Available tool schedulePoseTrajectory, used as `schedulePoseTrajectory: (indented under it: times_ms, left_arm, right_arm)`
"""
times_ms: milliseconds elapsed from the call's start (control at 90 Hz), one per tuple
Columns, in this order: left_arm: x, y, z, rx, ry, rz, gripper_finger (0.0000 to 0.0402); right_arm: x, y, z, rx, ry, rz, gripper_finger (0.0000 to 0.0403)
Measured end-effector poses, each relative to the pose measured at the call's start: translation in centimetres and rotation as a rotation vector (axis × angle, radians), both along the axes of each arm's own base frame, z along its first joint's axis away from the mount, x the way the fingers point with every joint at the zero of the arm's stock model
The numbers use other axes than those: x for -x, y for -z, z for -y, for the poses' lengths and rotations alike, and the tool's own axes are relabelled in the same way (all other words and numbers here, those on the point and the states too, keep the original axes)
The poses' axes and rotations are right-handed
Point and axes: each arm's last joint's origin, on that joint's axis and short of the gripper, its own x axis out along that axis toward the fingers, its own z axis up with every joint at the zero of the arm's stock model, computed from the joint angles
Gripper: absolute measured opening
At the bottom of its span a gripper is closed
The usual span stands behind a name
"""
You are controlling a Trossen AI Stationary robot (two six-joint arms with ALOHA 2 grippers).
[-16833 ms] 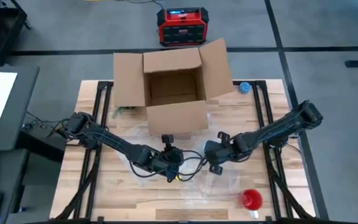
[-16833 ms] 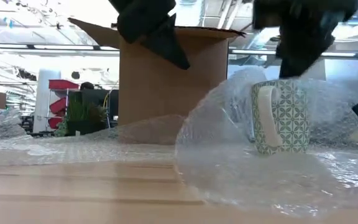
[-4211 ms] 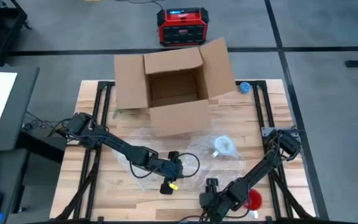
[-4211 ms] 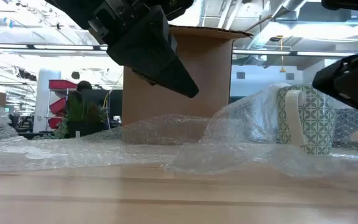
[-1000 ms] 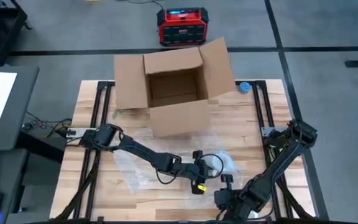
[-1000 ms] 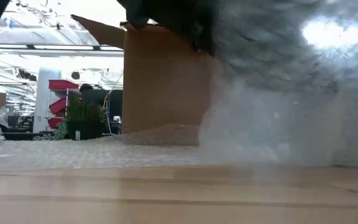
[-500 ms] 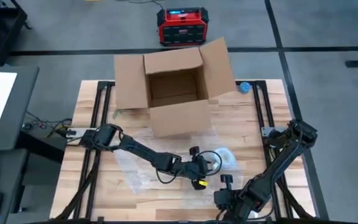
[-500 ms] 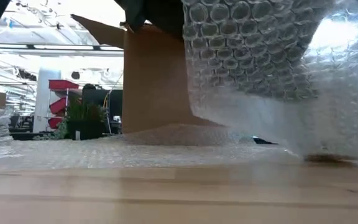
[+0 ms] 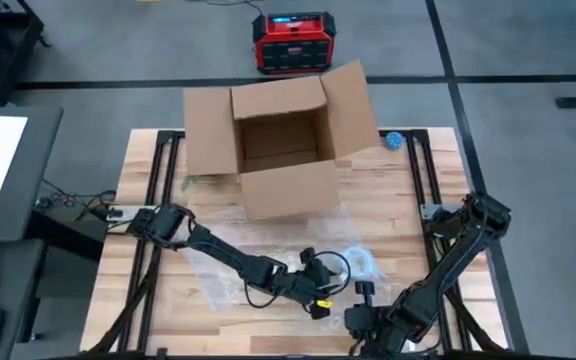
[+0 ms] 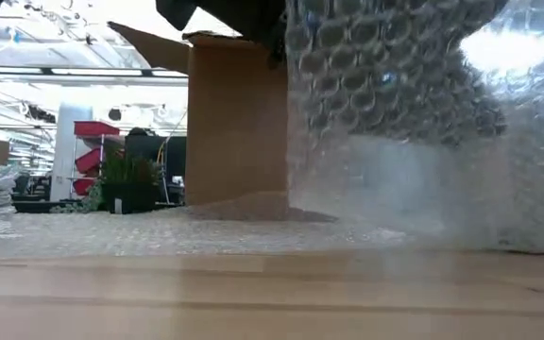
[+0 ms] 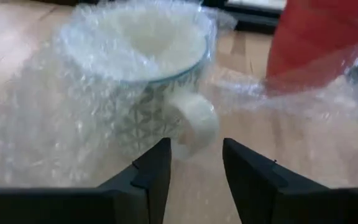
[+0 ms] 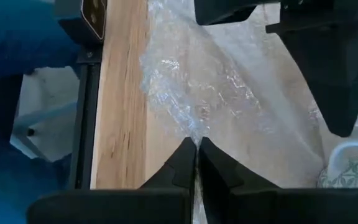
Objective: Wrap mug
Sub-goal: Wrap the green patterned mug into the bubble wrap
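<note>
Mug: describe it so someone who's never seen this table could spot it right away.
Start at the open cardboard box at the table's far edge and come straight toward the near edge onto the bubble wrap sheet. The mug stands there upright, just ahead of the left gripper. It is white with a green lattice pattern and a white handle, and bubble wrap is draped over it.

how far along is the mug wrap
Partly done. The mug already sits on the bubble wrap with some over its mouth. In hand: the right end effector pinches the sheet's edge, lifted; the open left end effector faces the handle. Left: closing the wrap around it.
</note>
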Motion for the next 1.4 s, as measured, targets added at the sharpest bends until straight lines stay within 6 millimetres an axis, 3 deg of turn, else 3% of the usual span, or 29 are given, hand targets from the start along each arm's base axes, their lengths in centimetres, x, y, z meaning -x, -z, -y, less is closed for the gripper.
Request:
schedulePoseTrajectory:
  times_ms: [300, 633, 1400]
  left_arm:
    - [-0.5, -0.2, -1.0, 0.028, -0.04, 0.03, 0.0184]
    - [-0.6, -0.2, -1.7, -0.06, -0.127, 0.031, 0.0186]
    - [-0.1, 0.9, -2.5, -0.211, -0.122, -0.106, 0.0068]
  right_arm:
    - [0.0, 0.0, 0.0, 0.001, 0.0, 0.0, 0.0]
    - [0.0, 0.0, 0.0, -0.002, 0.0, 0.005, 0.0]
    - [0.5, -0.1, -0.5, 0.017, 0.015, 0.044, 0.0]
